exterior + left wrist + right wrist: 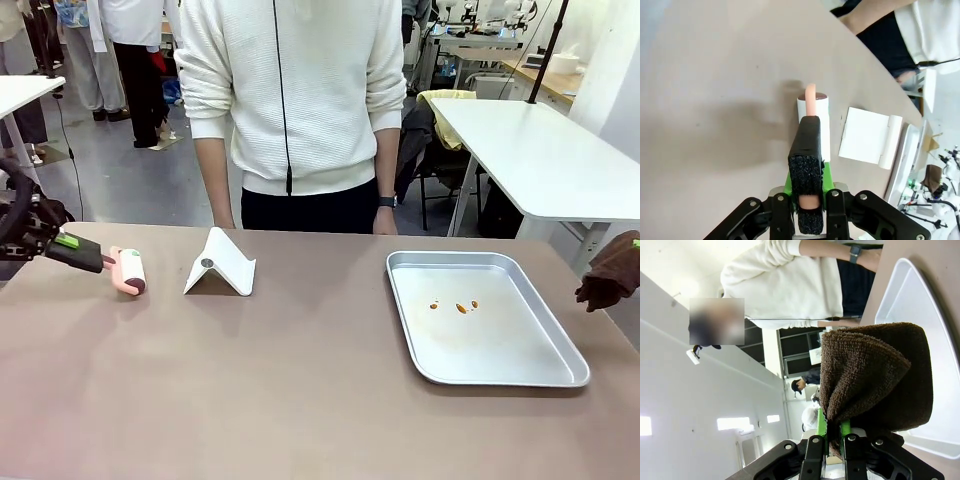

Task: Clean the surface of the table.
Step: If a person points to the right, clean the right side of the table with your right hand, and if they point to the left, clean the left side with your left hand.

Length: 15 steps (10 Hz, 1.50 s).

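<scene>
Here's the large rectangular table (300,390) with its smooth, matte brownish-taupe top, stretching right across the front view, and most of it lies bare. Out at its left far corner sits a lint roller (131,271) with a white paper roll on a salmon-pink plastic handle, and it looks to be resting on the surface. The left gripper (88,256) is clamped tight on that handle. The left wrist view confirms it, with the black fingers (809,145) pinched on the pink stem and the lint roller (823,107) lying straight ahead of them.

Now the geometry that matters. The roll's long axis runs roughly front to back across the table, with the handle pointing off to the left, so the open surface lies to the roller's right and toward the near edge. The left arm is plainly the nearer one for that stretch.

Just right of the roller stands a white folded plastic stand (220,268), close enough that I'd judge a rightward pass has to steer past it.

Farther right is a shallow rectangular silver metal tray (560,372) holding a few small orange-brown spots (460,307). Beyond it, at the table's right edge, the right gripper (832,429) is closed on a bunched dark-brown terry cloth (608,275), which hangs beside the tray, apart from it.

A person in a white ribbed sweater (290,90) stands at the far side, arms down.
</scene>
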Available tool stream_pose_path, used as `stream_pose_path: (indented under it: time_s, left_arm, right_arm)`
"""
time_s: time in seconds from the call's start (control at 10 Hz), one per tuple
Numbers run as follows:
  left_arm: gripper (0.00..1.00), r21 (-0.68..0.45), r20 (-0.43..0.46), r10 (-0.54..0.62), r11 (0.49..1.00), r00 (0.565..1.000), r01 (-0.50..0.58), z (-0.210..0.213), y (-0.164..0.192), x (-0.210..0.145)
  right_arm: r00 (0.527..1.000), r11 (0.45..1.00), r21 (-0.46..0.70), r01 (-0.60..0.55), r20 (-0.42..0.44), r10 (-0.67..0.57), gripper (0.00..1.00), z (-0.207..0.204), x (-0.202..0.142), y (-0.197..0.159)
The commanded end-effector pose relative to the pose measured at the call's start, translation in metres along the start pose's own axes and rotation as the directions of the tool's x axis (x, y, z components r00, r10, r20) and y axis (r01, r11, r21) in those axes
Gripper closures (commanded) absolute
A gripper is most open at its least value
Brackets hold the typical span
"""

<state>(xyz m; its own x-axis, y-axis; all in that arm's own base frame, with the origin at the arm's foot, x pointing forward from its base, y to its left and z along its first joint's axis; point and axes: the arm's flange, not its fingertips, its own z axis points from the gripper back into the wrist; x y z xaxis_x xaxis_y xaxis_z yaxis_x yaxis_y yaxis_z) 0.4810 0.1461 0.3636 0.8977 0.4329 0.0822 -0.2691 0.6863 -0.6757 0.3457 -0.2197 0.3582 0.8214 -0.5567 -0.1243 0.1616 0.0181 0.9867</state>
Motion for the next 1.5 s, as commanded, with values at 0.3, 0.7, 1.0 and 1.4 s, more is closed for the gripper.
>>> stream_pose_path:
  time_s: [0.3, 0.7, 1.0, 1.4]
  left_arm:
    - [0.78, 0.027, -0.090, -0.018, 0.999, 0.996, 0.021, -0.032, -0.034, -0.003]
    - [0.78, -0.293, 0.001, -0.147, 0.946, 0.989, 0.141, 0.060, -0.036, -0.044]
    - [0.78, -0.426, 0.055, -0.275, 0.863, 0.960, 0.272, 0.136, -0.008, -0.096]
    - [0.78, -0.548, -0.094, -0.382, 0.791, 0.919, 0.273, 0.192, 0.074, -0.138]
  right_arm:
    - [1.000, 1.000, 0.001, 0.014, -0.014, -0.014, 1.00, 0.003, -0.003, 0.007]
    - [1.000, 1.000, 0.001, 0.014, -0.014, -0.014, 1.00, 0.003, -0.003, 0.007]
    - [1.000, 1.000, 0.001, 0.014, -0.014, -0.014, 1.00, 0.003, -0.003, 0.007]
    - [1.000, 1.000, 0.001, 0.014, -0.014, -0.014, 1.00, 0.003, -0.003, 0.007]
